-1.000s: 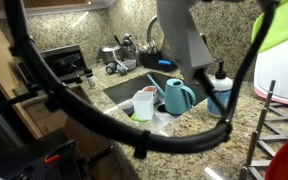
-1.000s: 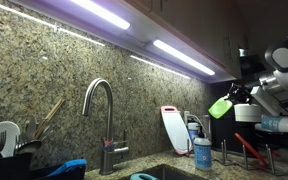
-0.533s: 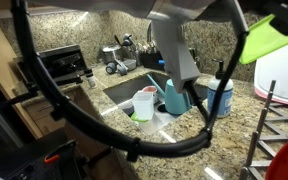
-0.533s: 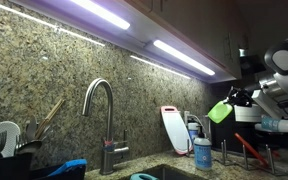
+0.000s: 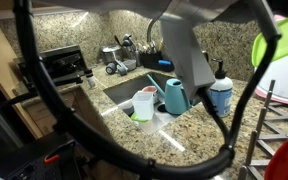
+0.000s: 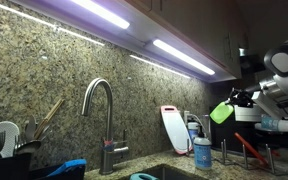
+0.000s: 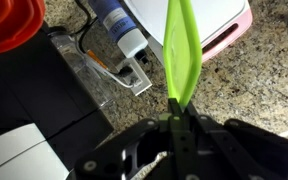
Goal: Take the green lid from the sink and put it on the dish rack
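My gripper [image 7: 176, 108] is shut on the green lid [image 7: 181, 50], which I see edge-on in the wrist view, held in the air over the granite counter. The lid also shows in both exterior views, at the far right edge [image 5: 280, 42] and beside the arm's head at the right [image 6: 221, 111]. The sink [image 5: 124, 92] lies in the counter below and to the left, with the curved faucet [image 6: 102, 100] behind it. The dish rack [image 5: 276, 120] with thin prongs stands at the right, under the lid; its prongs also show in an exterior view [image 6: 252, 152].
A teal jug [image 5: 176, 96] and a white cup [image 5: 144, 103] stand in the sink. A soap bottle [image 5: 220, 92] stands at the sink's edge. A utensil caddy [image 5: 151, 55] and a cutting board [image 6: 174, 125] are at the back wall. A red bowl [image 7: 12, 22] sits near the rack.
The arm has barely moved and still holds the green lid in about the same place. The jug and cup in the sink have not moved.
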Controlling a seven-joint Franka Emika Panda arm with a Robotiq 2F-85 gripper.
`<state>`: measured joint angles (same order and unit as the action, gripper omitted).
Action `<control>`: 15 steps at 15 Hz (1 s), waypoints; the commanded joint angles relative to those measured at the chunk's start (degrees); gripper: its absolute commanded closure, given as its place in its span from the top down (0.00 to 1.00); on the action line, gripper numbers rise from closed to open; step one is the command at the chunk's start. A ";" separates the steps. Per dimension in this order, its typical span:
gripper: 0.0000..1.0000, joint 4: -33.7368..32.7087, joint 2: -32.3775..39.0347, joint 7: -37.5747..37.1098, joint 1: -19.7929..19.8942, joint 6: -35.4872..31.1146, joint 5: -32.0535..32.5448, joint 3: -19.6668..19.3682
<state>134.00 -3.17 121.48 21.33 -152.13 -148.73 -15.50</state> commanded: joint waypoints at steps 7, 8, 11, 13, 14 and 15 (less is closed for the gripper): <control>0.02 -0.07 0.58 0.35 -0.70 -0.04 -1.04 -0.43; 0.02 -0.28 0.80 -0.07 -0.66 -0.09 -0.54 -0.56; 0.02 -1.43 1.42 -0.80 -0.70 -0.75 -0.51 -0.79; 0.02 -2.39 1.87 -1.22 -0.72 -1.17 -0.51 -0.93; 0.02 -3.01 2.20 -1.51 -0.78 -1.59 -0.51 -1.00; 0.02 -3.99 2.68 -1.92 -0.81 -2.43 -0.49 -1.11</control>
<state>133.02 -1.77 121.22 21.22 -152.22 -148.77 -16.03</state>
